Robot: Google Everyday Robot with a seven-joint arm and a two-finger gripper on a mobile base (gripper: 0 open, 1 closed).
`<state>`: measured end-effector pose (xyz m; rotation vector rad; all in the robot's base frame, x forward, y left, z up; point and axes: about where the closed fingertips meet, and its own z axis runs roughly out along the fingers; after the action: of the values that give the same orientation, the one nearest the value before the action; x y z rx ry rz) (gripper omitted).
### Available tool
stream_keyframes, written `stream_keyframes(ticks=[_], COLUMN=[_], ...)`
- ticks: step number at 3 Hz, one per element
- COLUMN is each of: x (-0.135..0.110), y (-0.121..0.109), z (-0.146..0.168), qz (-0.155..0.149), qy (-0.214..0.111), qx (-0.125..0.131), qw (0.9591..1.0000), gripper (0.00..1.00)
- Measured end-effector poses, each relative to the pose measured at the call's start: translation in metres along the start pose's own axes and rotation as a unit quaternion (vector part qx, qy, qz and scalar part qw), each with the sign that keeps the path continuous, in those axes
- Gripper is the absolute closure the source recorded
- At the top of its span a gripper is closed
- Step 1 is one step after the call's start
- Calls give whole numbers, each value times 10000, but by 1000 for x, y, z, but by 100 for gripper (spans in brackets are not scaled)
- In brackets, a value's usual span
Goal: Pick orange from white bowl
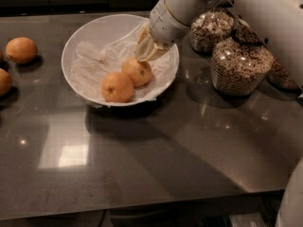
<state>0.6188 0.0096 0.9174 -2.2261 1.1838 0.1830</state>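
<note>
The white bowl (75, 44), lined with crinkled plastic, stands on the dark table at the back left of centre. Two fruits lie in its front right part. The paler orange (138, 72) is the rear one, and a deeper-orange fruit (117, 87) touches it at the front left. My gripper (146, 52) reaches down over the bowl's right rim from the upper right. Its tip is right at the top right of the paler orange, close to or touching it. The white arm hides part of the bowl's far right rim.
Three more oranges lie on the table at the far left, one farther back (21, 49) and two at the frame's edge (4, 82). Glass cereal jars stand right of the bowl: one behind (212, 30), one nearer (241, 65), one at the far right (282, 74). The table's front edge runs along the bottom.
</note>
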Motion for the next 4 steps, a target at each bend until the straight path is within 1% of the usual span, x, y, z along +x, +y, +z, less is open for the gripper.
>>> stream_keyframes(ticks=[1, 2, 3, 4], x=[-2, -17, -18, -18], y=[-1, -12, -13, -13], z=[-2, -16, -17, -17], qz=[-20, -173, -178, -178], qy=[-3, -26, -29, -29], qx=[-5, -43, -43, -43], qw=[10000, 9998, 9998, 9998], gripper=[27, 3, 0, 0])
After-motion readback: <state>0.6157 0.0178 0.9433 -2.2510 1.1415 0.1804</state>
